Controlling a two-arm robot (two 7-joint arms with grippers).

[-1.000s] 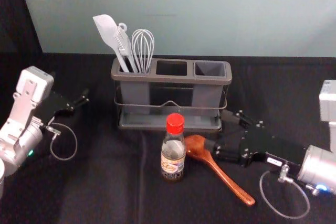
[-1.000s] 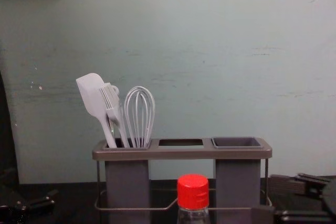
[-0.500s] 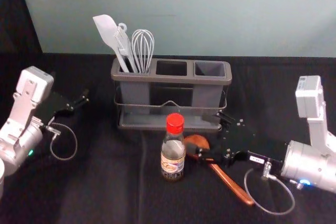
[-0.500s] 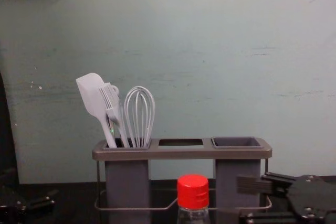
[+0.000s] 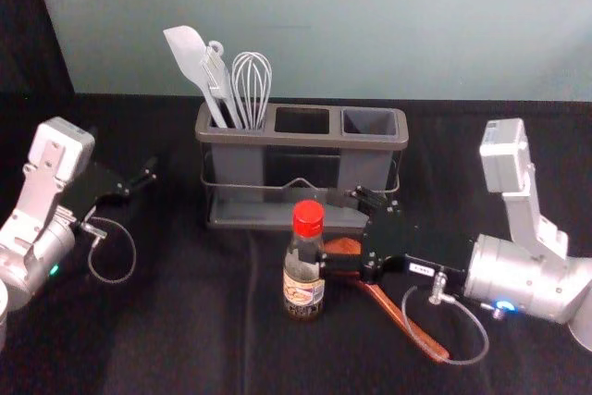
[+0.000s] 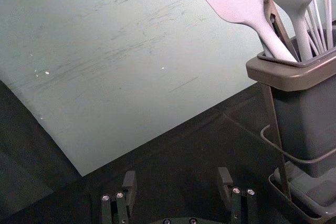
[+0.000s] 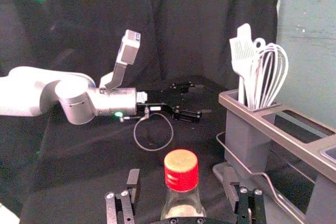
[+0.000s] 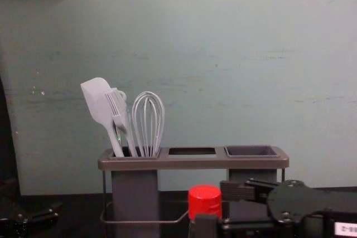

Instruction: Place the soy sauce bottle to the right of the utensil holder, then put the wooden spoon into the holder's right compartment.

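Black right gripper [image 5: 321,228], now nearer bottle [image 5: 303,290]

A hand could cross the worktop [image 5: 157,344] at lower left; at centre the bottle [image 5: 303,294] blocks the way, with the holder [image 5: 301,139] behind.

The right gripper [image 5: 324,227] reaches in with its fingers spread, one at the upright soy sauce bottle [image 5: 303,291], the other near the front of the utensil holder [image 5: 301,139] beyond them, the wooden spoon [image 5: 407,327] lying partly beneath them, the left gripper [image 5: 123,151] idle, well apart from those fingers.
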